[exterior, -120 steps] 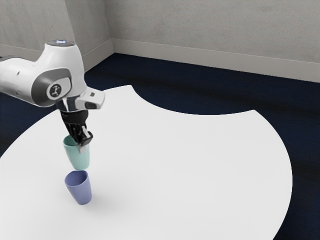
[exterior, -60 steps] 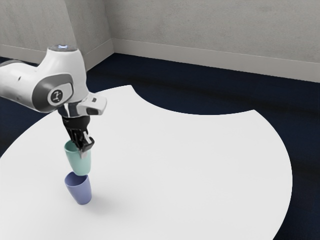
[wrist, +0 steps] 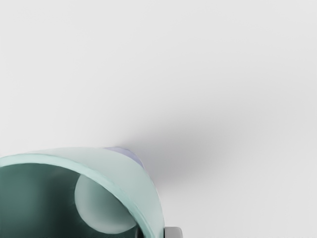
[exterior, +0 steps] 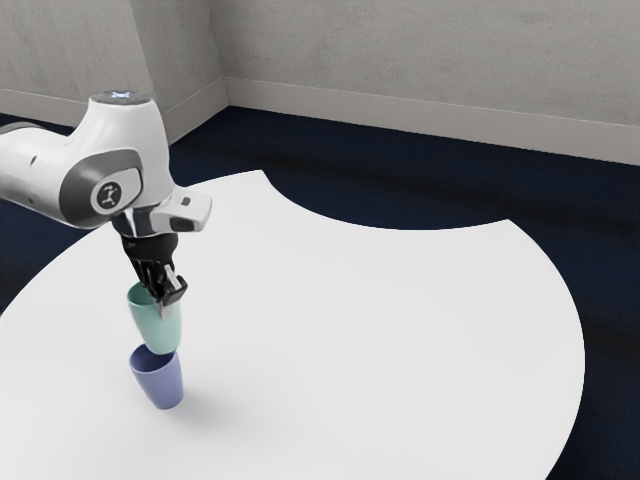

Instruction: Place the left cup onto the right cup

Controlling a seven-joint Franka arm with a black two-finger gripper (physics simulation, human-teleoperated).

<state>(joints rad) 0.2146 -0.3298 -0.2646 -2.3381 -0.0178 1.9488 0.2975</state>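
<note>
A pale green cup (exterior: 154, 323) hangs from my black gripper (exterior: 166, 293), whose fingers are shut on its rim. Its base sits in the mouth of the blue cup (exterior: 158, 378), which stands on the white table (exterior: 380, 330) near the exterior view's left. In the wrist view the green cup (wrist: 119, 183) is close under my hand, open side up, and a sliver of the blue cup (wrist: 130, 154) peeks out past its wall.
The table's curved cut-out edge (exterior: 400, 225) lies at the back, with dark blue floor (exterior: 430, 160) beyond. A grey wall (exterior: 420, 50) closes the room.
My hand has carried the green cup down and very slightly to the exterior view's right, from just above the blue cup until its base entered the blue cup's mouth.
</note>
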